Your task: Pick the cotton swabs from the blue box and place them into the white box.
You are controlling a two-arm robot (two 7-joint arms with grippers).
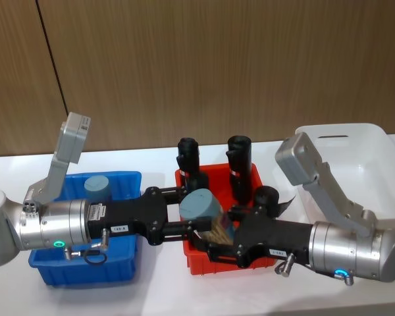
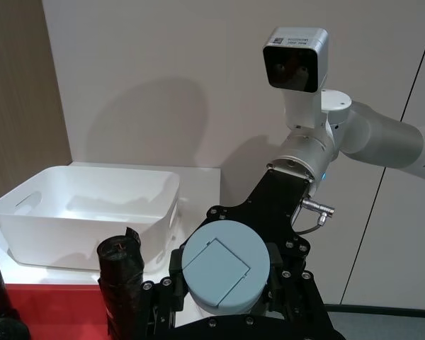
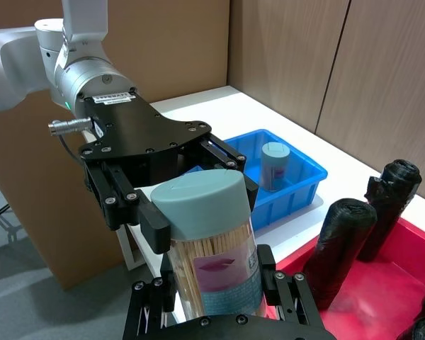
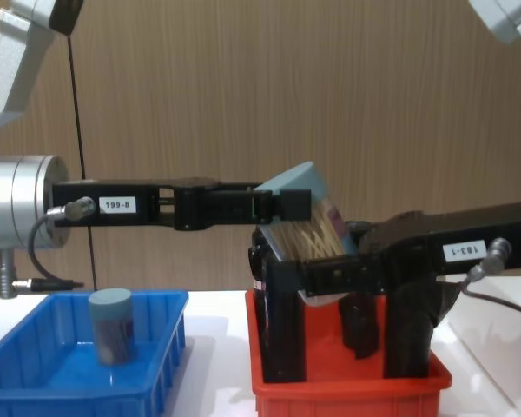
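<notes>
Swab tub (image 1: pixel 203 205) is in the air over the red bin (image 1: pixel 204 264), gripped by the left gripper. It is tilted: grey-blue lid up and toward the robot's left, clear body with tan sticks down and to the right. It touches neither the bin nor the table (image 1: pixel 158 293).

Left gripper (image 1: pixel 192 210) reaches in from the left, passing over the blue box (image 1: pixel 85 273). Fingers narrow, closed on the lid. In the right wrist view a black pad (image 3: pixel 153 228) sits against the lid's side, with its mate on the opposite side. From the chest, the left gripper (image 4: pixel 282 204) lies level at lid height.

Right gripper (image 1: pixel 222 232) comes in from the right, lower than the left one. Fingers partly open, closing on the clear body near its base. In the right wrist view they flank the labelled part of the tub. From the chest, the right gripper (image 4: pixel 330 274) sits under the lid, and the tub leans between the two grippers. Cannot tell which gripper carries the weight.

Second tub (image 1: pixel 97 187) stands upright in the blue box, toward its far side, lid on, apart from both grippers.

Red bin sits on the table just beside the blue box, between it and the white box (image 1: pixel 359 155). Black rolls (image 1: pixel 238 161) stand upright in it. Two at the far side rise above the bin wall, and a third stands near the right gripper.

White box is at the robot's right, well apart from the held tub, with the right forearm crossing in front of it.
</notes>
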